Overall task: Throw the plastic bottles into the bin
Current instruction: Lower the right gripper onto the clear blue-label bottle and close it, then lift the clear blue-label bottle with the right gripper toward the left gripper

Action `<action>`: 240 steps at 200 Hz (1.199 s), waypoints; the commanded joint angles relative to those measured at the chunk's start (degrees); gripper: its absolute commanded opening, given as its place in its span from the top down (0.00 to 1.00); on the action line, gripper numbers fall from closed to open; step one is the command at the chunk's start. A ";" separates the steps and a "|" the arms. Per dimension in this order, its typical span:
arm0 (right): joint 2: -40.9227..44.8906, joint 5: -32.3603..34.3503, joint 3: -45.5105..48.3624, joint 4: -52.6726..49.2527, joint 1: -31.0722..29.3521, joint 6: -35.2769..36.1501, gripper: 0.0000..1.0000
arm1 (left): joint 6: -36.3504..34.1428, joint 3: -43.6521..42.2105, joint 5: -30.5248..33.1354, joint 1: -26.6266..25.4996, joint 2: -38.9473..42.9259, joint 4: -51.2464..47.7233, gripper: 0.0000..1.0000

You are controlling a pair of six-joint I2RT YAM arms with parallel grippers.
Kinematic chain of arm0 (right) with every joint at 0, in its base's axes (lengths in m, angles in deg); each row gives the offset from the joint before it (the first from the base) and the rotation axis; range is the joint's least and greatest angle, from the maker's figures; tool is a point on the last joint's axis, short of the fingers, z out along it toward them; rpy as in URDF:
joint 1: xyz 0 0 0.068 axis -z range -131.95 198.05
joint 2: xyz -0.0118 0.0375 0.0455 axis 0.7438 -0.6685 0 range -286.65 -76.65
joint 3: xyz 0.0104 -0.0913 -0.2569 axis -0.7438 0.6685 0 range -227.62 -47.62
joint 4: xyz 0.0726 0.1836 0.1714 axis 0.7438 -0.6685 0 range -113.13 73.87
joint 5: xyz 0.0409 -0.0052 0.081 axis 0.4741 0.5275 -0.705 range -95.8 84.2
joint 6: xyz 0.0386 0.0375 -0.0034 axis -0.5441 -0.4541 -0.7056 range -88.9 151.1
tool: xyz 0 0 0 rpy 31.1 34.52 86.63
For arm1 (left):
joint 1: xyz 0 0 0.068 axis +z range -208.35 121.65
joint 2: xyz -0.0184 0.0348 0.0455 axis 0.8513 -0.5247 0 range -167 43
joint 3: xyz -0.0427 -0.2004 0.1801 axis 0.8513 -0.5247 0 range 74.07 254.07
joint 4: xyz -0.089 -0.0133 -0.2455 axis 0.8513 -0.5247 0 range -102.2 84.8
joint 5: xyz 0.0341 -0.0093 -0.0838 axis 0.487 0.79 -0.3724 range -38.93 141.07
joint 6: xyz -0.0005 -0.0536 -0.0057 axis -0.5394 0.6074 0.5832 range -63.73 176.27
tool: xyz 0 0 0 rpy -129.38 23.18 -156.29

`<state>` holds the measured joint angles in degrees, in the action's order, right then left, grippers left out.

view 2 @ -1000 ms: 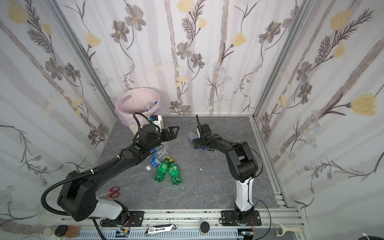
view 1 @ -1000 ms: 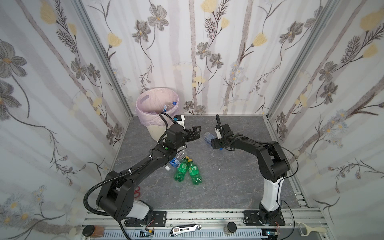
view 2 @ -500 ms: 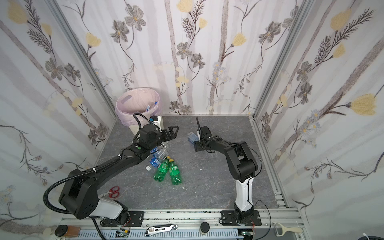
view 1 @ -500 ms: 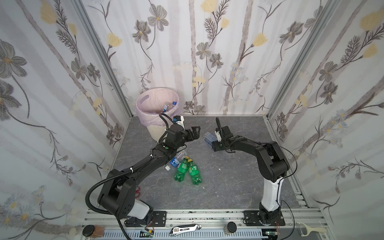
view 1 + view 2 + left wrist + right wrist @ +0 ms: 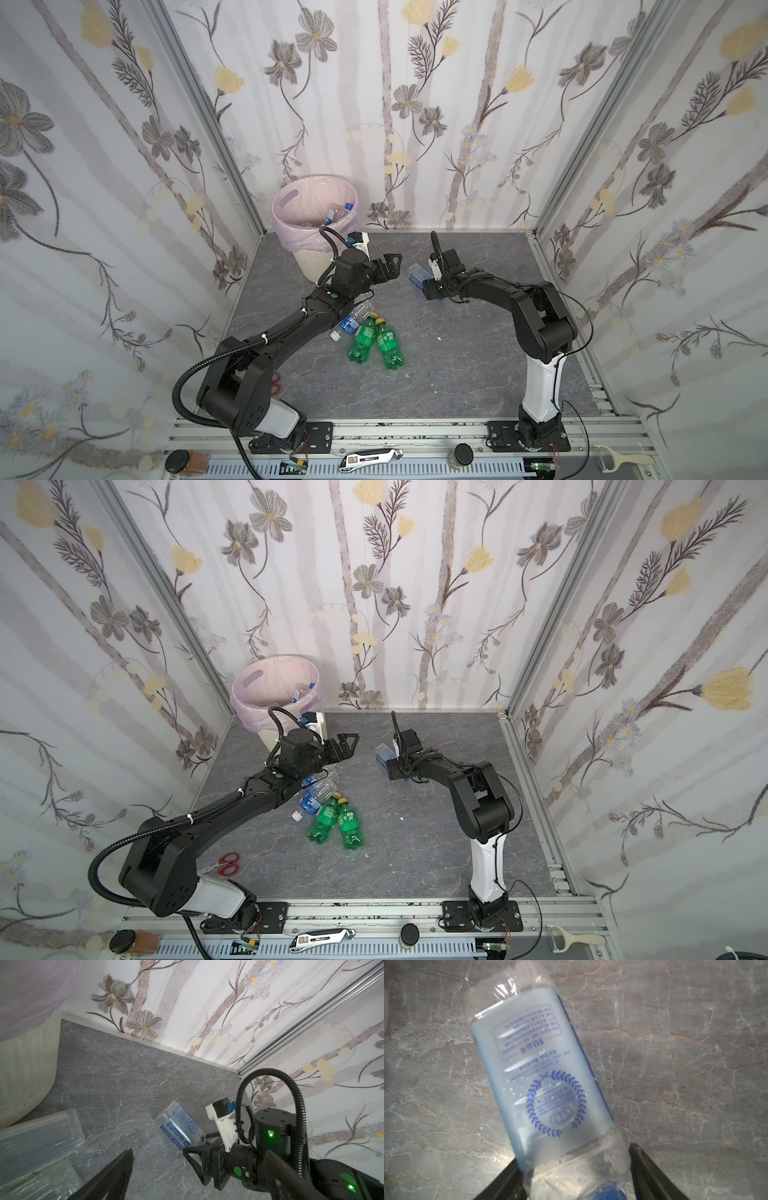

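right wrist only: wreath label on clear bottle (image 5: pixel 542 1084) is showing
right gripper (image 5: pixel 575 1152): is clamping the bottle's cap end, frame bottom
left gripper (image 5: pixel 390 268): is hanging wide open, mid-frame
bin (image 5: pixel 305 259): is standing left of centre, well apart from the right gripper only

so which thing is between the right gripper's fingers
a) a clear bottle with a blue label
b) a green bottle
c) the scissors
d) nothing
A: the right wrist view shows the clear bottle with its neck end between the fingers of the right gripper, while the green bottles lie on the table apart from it.
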<state>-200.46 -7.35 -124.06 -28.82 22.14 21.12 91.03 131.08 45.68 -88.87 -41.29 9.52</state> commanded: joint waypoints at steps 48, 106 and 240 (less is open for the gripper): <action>-2.30 -0.18 -4.73 -1.22 -0.13 0.13 0.26 | 0.99 0.18 -0.38 0.05 -0.14 2.15 0.00; -3.32 -0.87 -5.21 -1.55 -0.15 0.22 0.34 | 2.12 0.98 -3.18 0.03 -2.07 2.06 0.00; 6.71 -5.72 2.33 2.97 -1.26 -4.74 0.45 | 3.62 2.20 -6.86 0.37 -4.64 1.80 0.00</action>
<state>-196.24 -11.08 -122.60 -28.65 21.59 18.50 93.94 132.57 39.69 -88.66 -45.79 9.52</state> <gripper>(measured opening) 0.547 0.997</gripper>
